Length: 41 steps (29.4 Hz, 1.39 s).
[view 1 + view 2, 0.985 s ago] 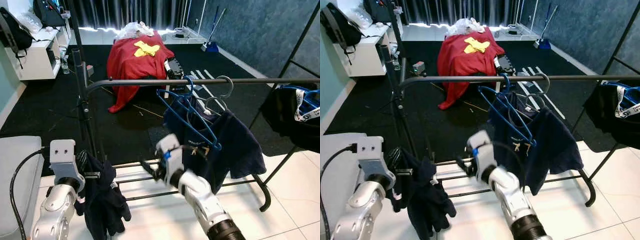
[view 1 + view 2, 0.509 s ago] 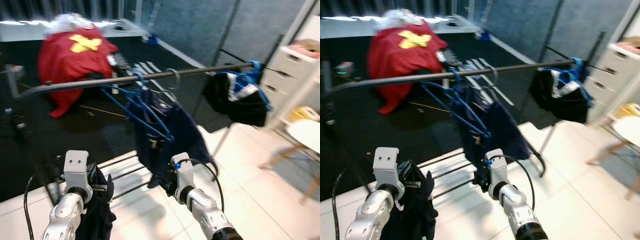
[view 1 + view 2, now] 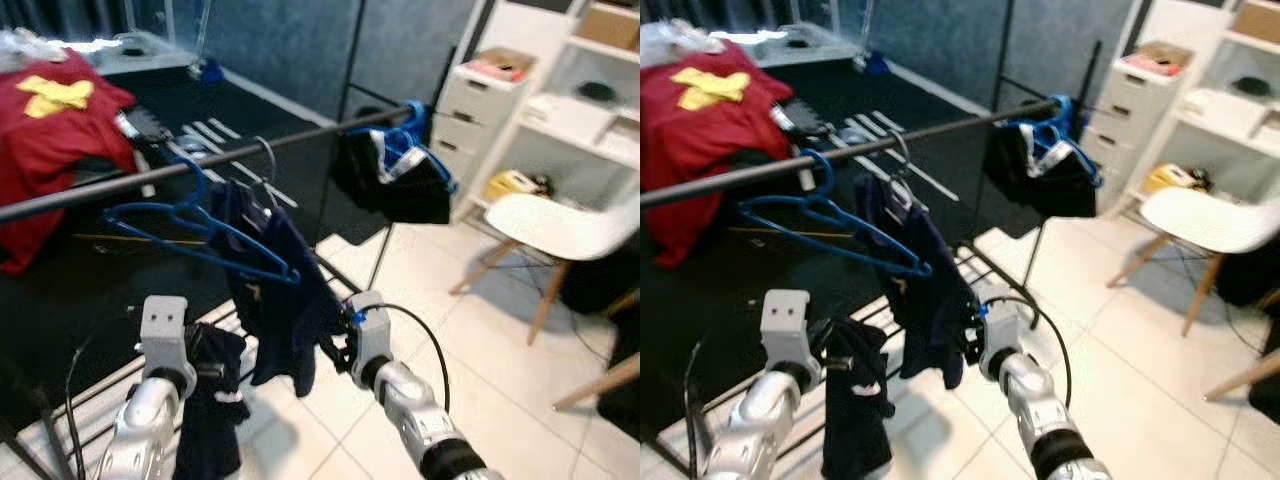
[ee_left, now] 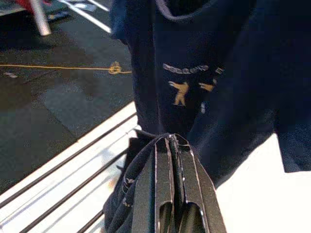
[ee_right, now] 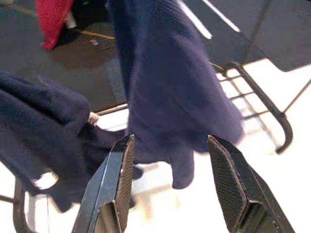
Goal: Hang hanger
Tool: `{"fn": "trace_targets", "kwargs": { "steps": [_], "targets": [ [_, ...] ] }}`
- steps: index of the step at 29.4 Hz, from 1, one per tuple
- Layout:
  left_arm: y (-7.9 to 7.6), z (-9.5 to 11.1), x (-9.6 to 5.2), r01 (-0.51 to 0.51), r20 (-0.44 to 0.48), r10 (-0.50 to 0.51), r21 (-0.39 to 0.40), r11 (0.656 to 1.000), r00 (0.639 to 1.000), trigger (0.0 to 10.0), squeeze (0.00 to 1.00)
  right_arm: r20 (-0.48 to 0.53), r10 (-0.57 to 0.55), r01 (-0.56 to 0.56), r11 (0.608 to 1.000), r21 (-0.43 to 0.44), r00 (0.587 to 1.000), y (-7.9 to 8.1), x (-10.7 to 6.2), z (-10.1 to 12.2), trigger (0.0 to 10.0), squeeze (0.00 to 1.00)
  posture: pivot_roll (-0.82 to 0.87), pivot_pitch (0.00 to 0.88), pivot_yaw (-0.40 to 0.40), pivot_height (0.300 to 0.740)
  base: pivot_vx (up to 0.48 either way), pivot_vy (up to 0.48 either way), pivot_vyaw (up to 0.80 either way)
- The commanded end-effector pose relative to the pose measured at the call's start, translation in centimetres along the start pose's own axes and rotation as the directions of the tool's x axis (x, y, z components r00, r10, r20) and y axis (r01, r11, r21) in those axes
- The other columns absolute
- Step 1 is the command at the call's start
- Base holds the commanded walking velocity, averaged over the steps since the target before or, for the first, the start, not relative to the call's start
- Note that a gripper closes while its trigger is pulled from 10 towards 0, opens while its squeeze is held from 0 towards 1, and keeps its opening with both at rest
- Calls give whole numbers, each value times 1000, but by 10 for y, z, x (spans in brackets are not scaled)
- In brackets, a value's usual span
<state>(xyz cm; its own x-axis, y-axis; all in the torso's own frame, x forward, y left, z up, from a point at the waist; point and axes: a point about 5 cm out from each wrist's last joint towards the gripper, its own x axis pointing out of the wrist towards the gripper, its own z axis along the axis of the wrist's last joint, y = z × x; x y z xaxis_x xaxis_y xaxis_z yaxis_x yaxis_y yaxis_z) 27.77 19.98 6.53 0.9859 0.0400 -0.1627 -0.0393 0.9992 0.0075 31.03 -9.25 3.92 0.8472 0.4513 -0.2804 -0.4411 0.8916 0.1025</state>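
A dark clothes rail [image 3: 120,182] crosses the head view from nine o'clock up toward one o'clock, over black carpet [image 3: 60,290] that gives way to white tile [image 3: 480,350] at the lower right. At three o'clock stands a white chair [image 3: 555,228], with white drawers and shelves [image 3: 480,100] behind it at one o'clock, and a red-draped heap [image 3: 45,130] at ten o'clock. From the rail hang a navy shirt [image 3: 280,300] at the centre, a black garment on a blue hanger [image 3: 395,180] toward one o'clock, and an empty blue hanger [image 3: 195,225] hooked on just left of the navy shirt. At seven o'clock the left gripper [image 4: 170,145] has its fingers pressed together on a dark garment [image 3: 215,420] that hangs from it. At six o'clock the right gripper [image 5: 170,165] holds nothing, fingers spread wide, just right of the navy shirt's lower part.
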Motion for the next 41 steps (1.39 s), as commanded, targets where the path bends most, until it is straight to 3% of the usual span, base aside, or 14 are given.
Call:
{"fn": "trace_targets", "kwargs": {
  "steps": [1,11,21,30,41],
  "targets": [
    [-5,-2,-1,18,15,-18,8,1000,1000,10000,0,-19,-17,16,999,-31,1000,-5,-4,-7,10000,0,122,13,-77,740,0,0,-800],
    [-4,-4,1,-14,24,13,4,1000,1000,10000,0,-47,-40,36,996,-83,998,-12,-7,-13,10000,0,128,11,-97,740,0,0,-800],
    [-19,3,8,55,41,-56,18,998,998,10000,0,-24,-58,57,998,-23,998,-15,-3,-7,10000,0,123,12,-75,740,0,0,-800],
    [-29,7,17,103,37,-104,21,994,994,10000,0,6,-51,51,995,-88,999,-16,1,2,10000,0,93,21,-26,740,0,0,-800],
    [-29,8,18,92,49,-94,31,995,994,10000,0,7,-20,21,984,-177,1000,-13,1,3,10000,0,89,33,-24,740,0,0,-800]
  ]
}}
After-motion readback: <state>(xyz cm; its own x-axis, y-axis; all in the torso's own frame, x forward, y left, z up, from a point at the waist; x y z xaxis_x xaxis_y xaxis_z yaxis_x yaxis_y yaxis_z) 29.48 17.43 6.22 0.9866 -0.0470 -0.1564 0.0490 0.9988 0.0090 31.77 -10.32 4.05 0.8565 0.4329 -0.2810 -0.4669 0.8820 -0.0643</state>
